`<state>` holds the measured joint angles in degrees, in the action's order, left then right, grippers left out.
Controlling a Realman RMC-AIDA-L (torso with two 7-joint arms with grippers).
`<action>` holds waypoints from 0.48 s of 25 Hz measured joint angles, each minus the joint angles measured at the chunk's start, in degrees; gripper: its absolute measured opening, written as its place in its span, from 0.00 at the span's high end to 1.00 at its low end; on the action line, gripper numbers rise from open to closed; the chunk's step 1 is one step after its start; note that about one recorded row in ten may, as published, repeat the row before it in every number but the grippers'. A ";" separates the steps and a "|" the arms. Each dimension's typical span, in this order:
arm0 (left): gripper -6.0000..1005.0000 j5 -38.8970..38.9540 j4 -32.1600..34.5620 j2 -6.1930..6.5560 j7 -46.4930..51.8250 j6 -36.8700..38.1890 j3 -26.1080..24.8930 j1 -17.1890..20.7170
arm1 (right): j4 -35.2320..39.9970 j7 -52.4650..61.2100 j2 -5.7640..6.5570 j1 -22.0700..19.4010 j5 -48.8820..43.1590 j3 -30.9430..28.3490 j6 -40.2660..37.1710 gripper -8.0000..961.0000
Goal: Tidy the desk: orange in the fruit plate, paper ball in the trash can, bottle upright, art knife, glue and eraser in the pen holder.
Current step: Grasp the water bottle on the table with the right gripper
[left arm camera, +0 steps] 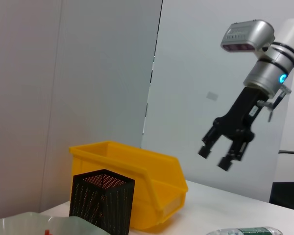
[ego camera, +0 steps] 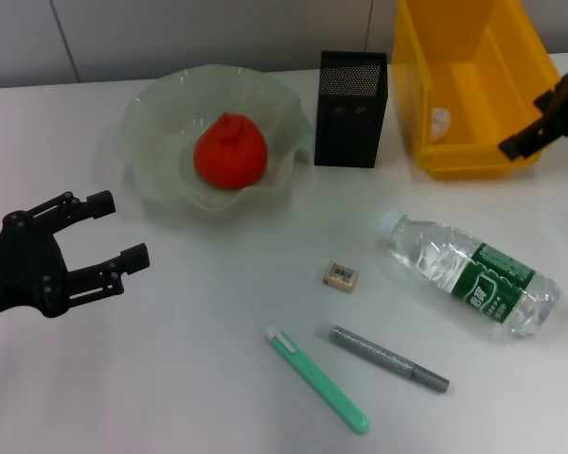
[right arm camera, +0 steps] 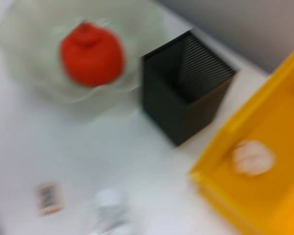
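Right gripper [left arm camera: 224, 157] fingers spread, empty, above trash can [ego camera: 473, 156]; paper ball [right arm camera: 253, 157] inside.

- The orange [ego camera: 231, 151] sits in the fruit plate [ego camera: 151, 113], upper left of centre.
- The pen holder [ego camera: 352, 109] stands beside the trash can [ego camera: 473, 156], upper right.
- The bottle [ego camera: 473, 274] lies flat, lower right.
- The left gripper [ego camera: 118, 232], its fingers spread, is at the left edge.
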<state>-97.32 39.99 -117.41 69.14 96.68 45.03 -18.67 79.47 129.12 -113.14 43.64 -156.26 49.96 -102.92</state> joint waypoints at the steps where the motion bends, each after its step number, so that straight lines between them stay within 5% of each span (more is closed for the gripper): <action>1: 0.16 0.00 0.01 0.01 -0.04 0.00 0.03 -0.02 | -0.33 1.81 0.25 1.94 -0.64 0.37 -4.38 0.14; 6: 0.16 -0.10 0.08 0.02 -0.32 0.09 0.39 -0.25 | -4.60 4.75 0.28 6.59 -1.67 1.71 -11.97 0.14; 12: 0.17 -0.15 0.09 -0.07 -0.68 0.26 0.41 -0.01 | -10.59 6.85 -0.74 8.89 -5.26 6.70 -11.06 0.14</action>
<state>-97.47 40.08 -117.48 68.46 96.94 45.44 -18.69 68.88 135.97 -113.87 52.53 -161.52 56.65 -113.98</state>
